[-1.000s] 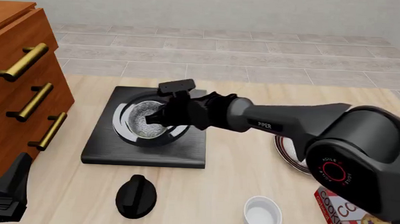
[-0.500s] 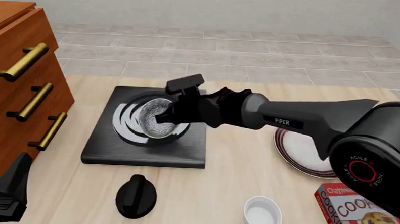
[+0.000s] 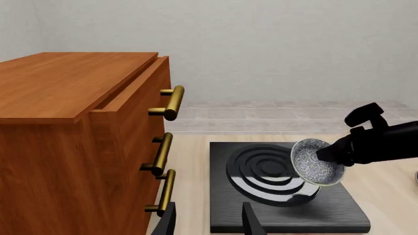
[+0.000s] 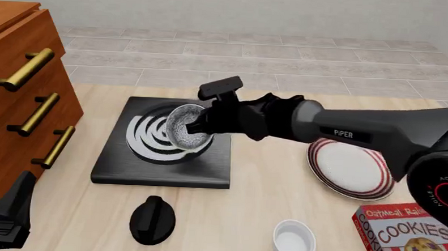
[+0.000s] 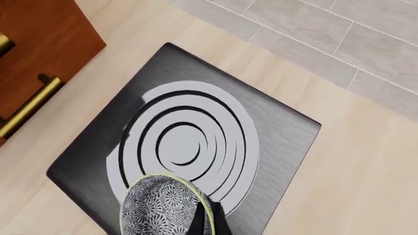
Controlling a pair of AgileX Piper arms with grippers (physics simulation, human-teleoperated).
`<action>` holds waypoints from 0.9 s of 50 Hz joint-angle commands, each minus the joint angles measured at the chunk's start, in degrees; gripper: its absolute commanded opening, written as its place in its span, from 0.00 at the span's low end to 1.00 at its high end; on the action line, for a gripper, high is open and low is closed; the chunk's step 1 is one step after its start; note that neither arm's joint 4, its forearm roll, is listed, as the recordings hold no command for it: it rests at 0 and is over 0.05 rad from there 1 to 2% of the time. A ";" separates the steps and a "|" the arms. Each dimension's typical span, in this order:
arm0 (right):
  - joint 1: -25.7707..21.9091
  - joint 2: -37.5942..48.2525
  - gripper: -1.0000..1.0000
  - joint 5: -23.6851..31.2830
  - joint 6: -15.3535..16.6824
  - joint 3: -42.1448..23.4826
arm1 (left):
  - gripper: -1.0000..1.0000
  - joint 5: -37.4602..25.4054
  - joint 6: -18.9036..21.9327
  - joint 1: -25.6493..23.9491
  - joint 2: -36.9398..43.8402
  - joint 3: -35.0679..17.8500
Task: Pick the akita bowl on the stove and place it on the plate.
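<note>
The akita bowl (image 4: 183,127) hangs tilted on its side just above the stove (image 4: 207,169), over the right part of the burner rings. My right gripper (image 4: 199,126) is shut on the bowl's rim, reaching in from the right. The left wrist view shows the bowl (image 3: 313,161) lifted clear of the stove (image 3: 339,210), with its shadow on the slab below. In the right wrist view the bowl (image 5: 160,208) sits at the fingers (image 5: 207,221). The plate (image 4: 355,168) lies right of the stove, partly behind the right arm. My left gripper (image 3: 209,224) is open and empty at the near left (image 4: 10,215).
A wooden drawer cabinet (image 4: 21,94) with brass handles stands at the left. A black knob (image 4: 152,219) lies in front of the stove. A white ramekin (image 4: 293,241) and a cookie box (image 4: 404,238) sit at the near right.
My right gripper has raised the bowl off the burner rings and carried it rightward, tipping it more on its side. The plate shows more fully now. The left arm has not moved.
</note>
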State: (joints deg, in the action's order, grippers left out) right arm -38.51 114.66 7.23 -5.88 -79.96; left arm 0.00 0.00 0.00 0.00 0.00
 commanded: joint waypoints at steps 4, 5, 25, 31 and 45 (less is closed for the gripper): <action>2.32 -4.58 0.00 -0.76 1.09 3.41 | 1.00 0.00 0.00 0.00 0.00 0.00; 2.37 -4.82 0.00 -0.79 1.04 3.64 | 1.00 0.00 0.00 0.00 0.00 0.00; 7.64 -8.96 0.00 -0.99 2.86 5.51 | 1.00 0.00 0.00 0.00 0.00 0.00; 9.40 -10.12 0.00 -0.94 3.62 6.32 | 1.00 0.00 0.00 0.00 0.00 0.00; 13.86 -12.87 0.00 -2.91 2.58 9.21 | 1.00 0.00 0.00 0.00 0.00 0.00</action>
State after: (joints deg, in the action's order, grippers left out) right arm -27.74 103.87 5.35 -2.75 -72.11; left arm 0.00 0.00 0.00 0.00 0.00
